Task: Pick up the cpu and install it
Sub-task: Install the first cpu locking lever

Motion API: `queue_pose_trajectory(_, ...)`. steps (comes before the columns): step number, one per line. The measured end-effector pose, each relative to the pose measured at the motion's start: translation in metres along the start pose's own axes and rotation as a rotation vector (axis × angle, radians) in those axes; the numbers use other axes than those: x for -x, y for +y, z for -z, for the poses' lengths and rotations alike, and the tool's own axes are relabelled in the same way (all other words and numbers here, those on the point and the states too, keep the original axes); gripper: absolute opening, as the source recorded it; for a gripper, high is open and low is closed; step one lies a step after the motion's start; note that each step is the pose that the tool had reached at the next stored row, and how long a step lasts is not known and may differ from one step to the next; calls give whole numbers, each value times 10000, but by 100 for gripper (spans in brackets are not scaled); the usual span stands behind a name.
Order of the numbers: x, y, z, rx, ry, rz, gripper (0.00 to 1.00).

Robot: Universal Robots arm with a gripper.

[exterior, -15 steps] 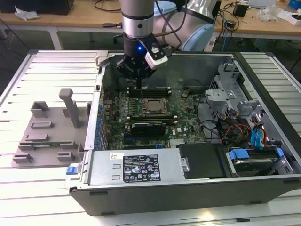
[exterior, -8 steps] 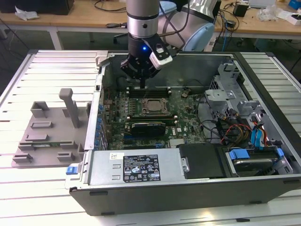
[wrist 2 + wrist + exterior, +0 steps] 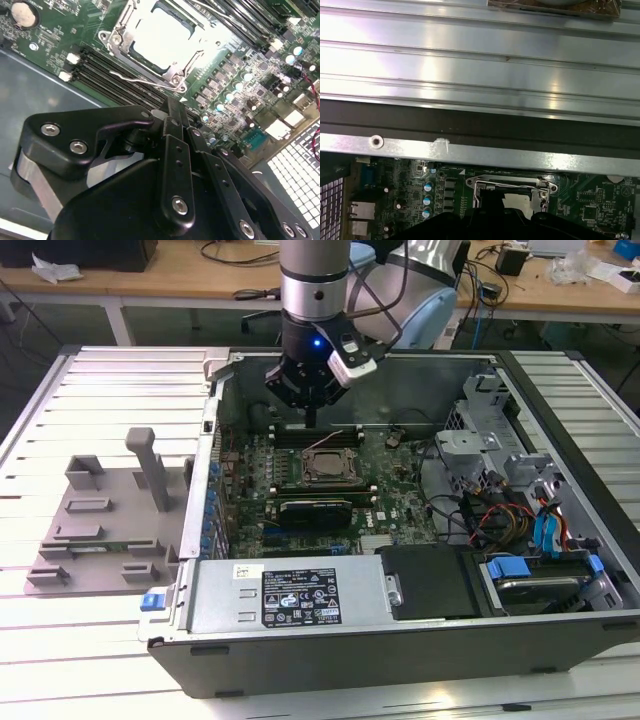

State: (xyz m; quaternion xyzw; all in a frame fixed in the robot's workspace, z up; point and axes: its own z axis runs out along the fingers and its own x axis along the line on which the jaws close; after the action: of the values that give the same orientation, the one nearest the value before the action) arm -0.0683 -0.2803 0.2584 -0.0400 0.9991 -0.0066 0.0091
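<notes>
The cpu [image 3: 326, 464], a flat square chip with a silvery-grey top, lies inside the metal frame of the motherboard socket [image 3: 303, 478] in the open computer case. It appears bright in the second wrist view [image 3: 161, 36], and in the first wrist view [image 3: 519, 201] my fingers partly hide it. My gripper [image 3: 312, 421] hangs just above the board, a little behind the socket, over the memory slots. Its fingers [image 3: 173, 131] are shut together with nothing visible between them. The gripper tip [image 3: 492, 197] stands close to the socket frame.
A grey plastic tray [image 3: 95, 525] with upright posts sits on the slatted table at the exterior view's left. The case wall [image 3: 205, 455] rises beside the board. Drive bays and cables [image 3: 505, 510] crowd the exterior view's right; a labelled metal box [image 3: 290, 595] lies in front.
</notes>
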Motion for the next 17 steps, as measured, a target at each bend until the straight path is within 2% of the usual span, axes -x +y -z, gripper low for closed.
queue_pose_trajectory(4, 2, -7, -2, 12, -2, 2, 11)
queue_pose_trajectory(5, -1, -28, -4, 124, -10, -3, 11)
queue_pose_trajectory(6, -4, -61, -8, 318, -26, -5, 11)
queue_pose_trajectory(8, -7, -94, -21, 459, -37, -9, 11)
queue_pose_trajectory(9, -8, -99, -50, 486, -41, -9, 11)
queue_pose_trajectory(13, -4, -99, -124, 485, -33, -10, 11)
queue_pose_trajectory(17, 6, -66, -235, 485, -28, -8, 11)
